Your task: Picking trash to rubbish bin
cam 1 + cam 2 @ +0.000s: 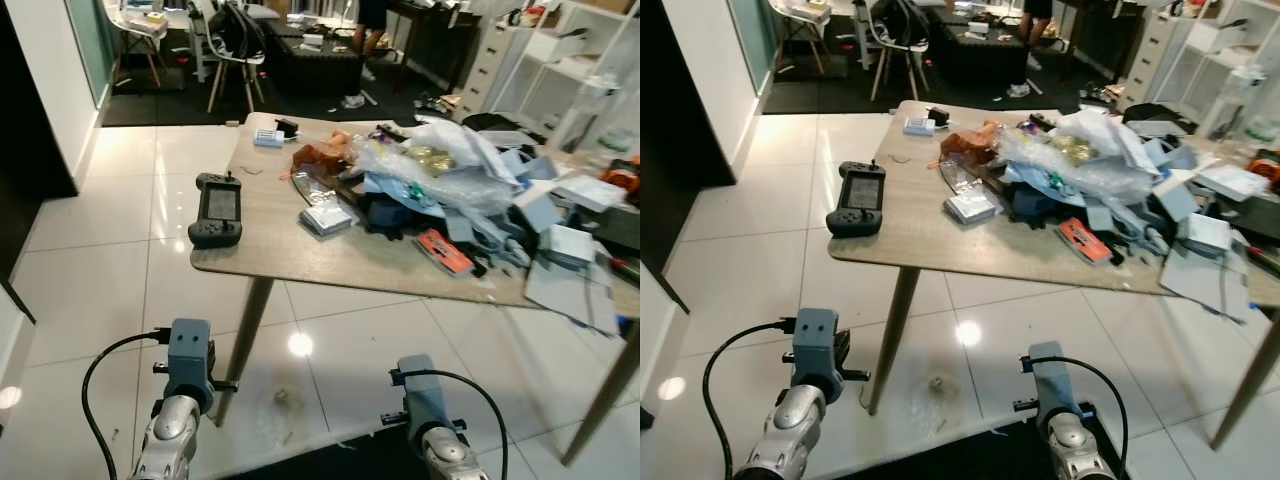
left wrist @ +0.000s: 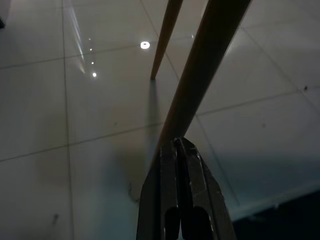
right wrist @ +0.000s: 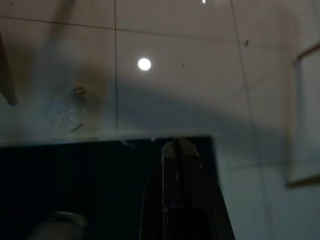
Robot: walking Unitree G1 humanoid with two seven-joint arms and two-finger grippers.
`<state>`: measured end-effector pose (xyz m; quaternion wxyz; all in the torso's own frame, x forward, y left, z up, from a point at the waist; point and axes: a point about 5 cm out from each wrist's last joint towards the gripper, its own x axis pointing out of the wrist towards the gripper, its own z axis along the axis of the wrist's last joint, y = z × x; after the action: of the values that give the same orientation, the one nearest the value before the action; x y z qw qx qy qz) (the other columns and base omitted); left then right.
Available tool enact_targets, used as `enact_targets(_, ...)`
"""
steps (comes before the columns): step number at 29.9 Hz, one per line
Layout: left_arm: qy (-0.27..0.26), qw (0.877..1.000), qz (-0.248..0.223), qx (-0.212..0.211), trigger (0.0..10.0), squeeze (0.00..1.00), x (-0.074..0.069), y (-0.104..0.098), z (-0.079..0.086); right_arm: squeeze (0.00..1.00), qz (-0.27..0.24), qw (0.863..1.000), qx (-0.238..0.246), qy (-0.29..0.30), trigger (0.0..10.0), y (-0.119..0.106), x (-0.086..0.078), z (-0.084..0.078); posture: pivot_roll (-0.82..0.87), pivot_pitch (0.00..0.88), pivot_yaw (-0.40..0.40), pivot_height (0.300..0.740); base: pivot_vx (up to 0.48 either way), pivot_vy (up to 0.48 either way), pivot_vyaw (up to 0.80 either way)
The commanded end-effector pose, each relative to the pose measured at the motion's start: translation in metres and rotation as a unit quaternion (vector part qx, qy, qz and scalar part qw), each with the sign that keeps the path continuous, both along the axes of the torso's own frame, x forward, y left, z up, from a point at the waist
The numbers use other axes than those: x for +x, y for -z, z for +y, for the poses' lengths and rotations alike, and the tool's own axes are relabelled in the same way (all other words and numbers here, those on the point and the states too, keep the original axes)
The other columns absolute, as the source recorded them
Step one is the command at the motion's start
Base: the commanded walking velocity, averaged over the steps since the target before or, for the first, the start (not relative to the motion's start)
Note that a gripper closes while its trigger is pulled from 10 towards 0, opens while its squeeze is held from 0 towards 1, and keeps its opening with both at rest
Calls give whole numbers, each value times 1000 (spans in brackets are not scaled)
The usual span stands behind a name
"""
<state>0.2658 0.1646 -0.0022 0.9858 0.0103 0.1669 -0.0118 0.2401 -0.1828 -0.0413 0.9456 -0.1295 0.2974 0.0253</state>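
I count one desk (image 1: 270, 240) carrying one black handheld controller (image 1: 216, 209), one orange-red packet (image 1: 444, 251) and one heaped pile of trash (image 1: 440, 175). Below it lies one crumpled scrap (image 1: 282, 397) on the floor (image 1: 90, 230). I have two claws, left claw (image 2: 180, 150) and right claw (image 3: 175, 150), both pressed closed.

Head stereo cams look down at table (image 1: 300, 250); wrist cams face floor (image 2: 75, 125) close.

A wooden table (image 1: 300, 250) stands ahead of both grippers, above them; a black game controller (image 1: 216, 209) lies nearest the left gripper (image 2: 180, 150). A heap of bags and papers (image 1: 470, 190) lies beyond the right gripper (image 3: 176, 150); crumpled trash (image 1: 937, 383) sits on the white tiled floor (image 1: 100, 230) between them.
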Motion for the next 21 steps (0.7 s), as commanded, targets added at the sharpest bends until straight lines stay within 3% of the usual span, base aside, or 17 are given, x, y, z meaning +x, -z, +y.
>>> enact_targets(1, 1, 1000, 20, 16, 10000, 0, -8, 10, 1, 0, -2, 999, -17, -33, 10000, 1, -2, 2, -31, 0, -68, 740, 0, 0, 0)
enact_targets(4, -7, 995, 73, 64, 10000, 0, -23, 28, 11, 0, 26, 998, -51, -35, 10000, 9, -12, -3, -34, 4, -67, 740, 0, 0, 0)
enact_targets(6, -9, 994, 84, 75, 10000, 0, -27, 32, 14, 0, 33, 998, -47, -28, 10000, 11, -14, -5, -35, 4, -66, 740, 0, 0, 0)
enact_targets(8, -29, 986, 126, 103, 10000, 0, -36, 42, 24, 0, 34, 999, -25, -11, 10000, 11, -15, -7, -37, 6, -65, 740, 0, 0, 0)
enact_targets(13, -68, 983, 148, 89, 10000, 0, -43, 47, 33, 0, 26, 999, -31, -12, 10000, 11, -16, -9, -41, 3, -67, 740, 0, 0, 0)
enact_targets(21, -7, 989, 130, 68, 10000, 0, -34, 43, 16, 0, 12, 1000, -12, 10, 10000, 8, -13, -9, -41, 16, -54, 740, 0, 0, 0)
